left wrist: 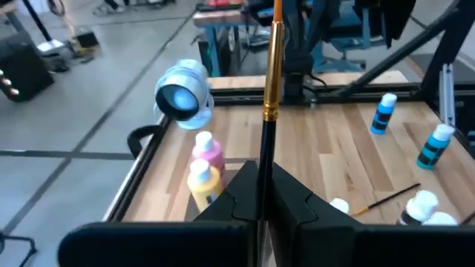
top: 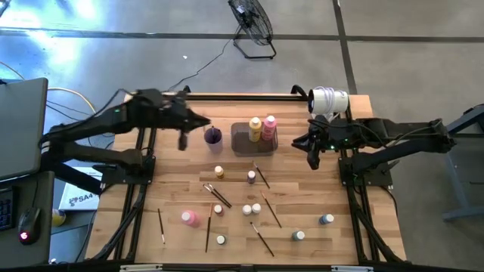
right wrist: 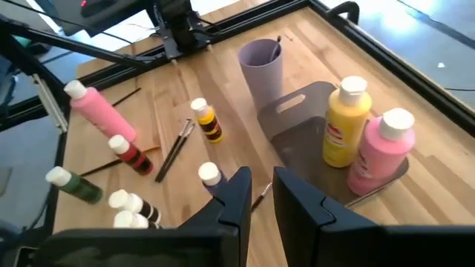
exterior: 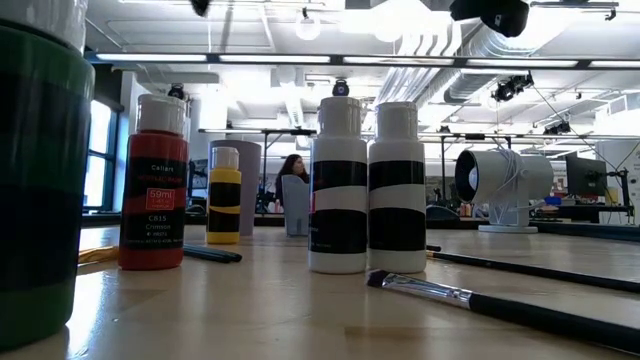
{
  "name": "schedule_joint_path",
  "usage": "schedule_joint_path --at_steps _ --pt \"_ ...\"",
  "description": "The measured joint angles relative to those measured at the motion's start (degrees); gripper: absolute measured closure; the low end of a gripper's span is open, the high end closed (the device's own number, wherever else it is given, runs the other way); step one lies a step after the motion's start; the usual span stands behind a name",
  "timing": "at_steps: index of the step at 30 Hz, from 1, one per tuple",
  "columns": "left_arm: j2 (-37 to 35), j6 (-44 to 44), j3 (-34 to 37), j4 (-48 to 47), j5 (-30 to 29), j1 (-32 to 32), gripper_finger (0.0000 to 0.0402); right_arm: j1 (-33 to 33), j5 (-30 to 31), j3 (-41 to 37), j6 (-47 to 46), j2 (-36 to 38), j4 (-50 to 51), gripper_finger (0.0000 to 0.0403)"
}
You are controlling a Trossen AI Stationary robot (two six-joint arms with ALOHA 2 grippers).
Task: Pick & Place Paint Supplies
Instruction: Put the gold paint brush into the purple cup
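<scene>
Wood-topped table, operator: your stock as it lies in the high view.

Left gripper: upper left of centre, just left of the purple cup. Your left wrist view shows its fingers pressed together on a paintbrush, dark handle pinched between them, gold ferrule standing up past the tips.

Right gripper: right of centre, off the tray's right side. In the right wrist view its fingers stand a little apart with nothing between them.

Dark grey tray: upper centre, just right of the purple cup. It holds a yellow bottle and a pink bottle, both upright and side by side.

Purple cup: one brush handle leans inside it, as your right wrist view shows.

Loose stock, lower half of the frame:
- pink bottle standing upright, lower left of centre;
- small yellow-banded bottle, centre;
- small bottle just below the tray;
- white-capped bottles clustered at lower centre;
- two blue-grey bottles at lower right, one near the other;
- several thin brushes scattered among them, one apart at far left.

Low view: red crimson bottle, yellow-banded bottle, two black-and-white bottles touching, and a brush lying in front.
</scene>
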State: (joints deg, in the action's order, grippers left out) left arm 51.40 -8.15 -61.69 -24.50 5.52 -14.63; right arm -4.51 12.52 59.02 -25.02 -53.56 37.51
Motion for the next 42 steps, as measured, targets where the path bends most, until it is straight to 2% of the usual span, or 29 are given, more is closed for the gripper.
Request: schedule_joint_path --at_steps 4,9,15,21,24,32,42 --pt "-6.2 1.1 6.2 4.5 -0.1 0.0 0.0398 0.0 2.2 0.0 1.3 0.0 0.0 0.0354" --pt "-11.3 2.1 19.2 19.0 -0.2 0.0 0.0394 0.0 5.9 0.0 1.3 0.0 0.0 0.0355" --pt "-11.9 4.2 34.5 37.4 -2.9 0.0 0.0398 0.0 6.7 0.0 1.2 -0.1 0.0 0.0355" --pt "-11.9 6.9 43.3 47.5 -9.5 0.0 0.0396 0.0 6.9 0.0 1.3 -0.9 -1.4 0.0355" --pt "-11.9 7.1 45.5 49.2 -12.4 0.0 0.0398 0.0 6.9 0.0 1.8 -2.0 -2.0 0.0355" --pt "-10.0 7.2 46.5 51.9 -14.5 0.0 0.0397 0.0 6.9 0.0 4.4 -6.6 -5.8 0.0355" --pt "1.0 7.3 46.5 61.9 -15.9 0.0 0.0397 0.0 6.9 0.0 7.5 -10.5 -11.3 0.0355"
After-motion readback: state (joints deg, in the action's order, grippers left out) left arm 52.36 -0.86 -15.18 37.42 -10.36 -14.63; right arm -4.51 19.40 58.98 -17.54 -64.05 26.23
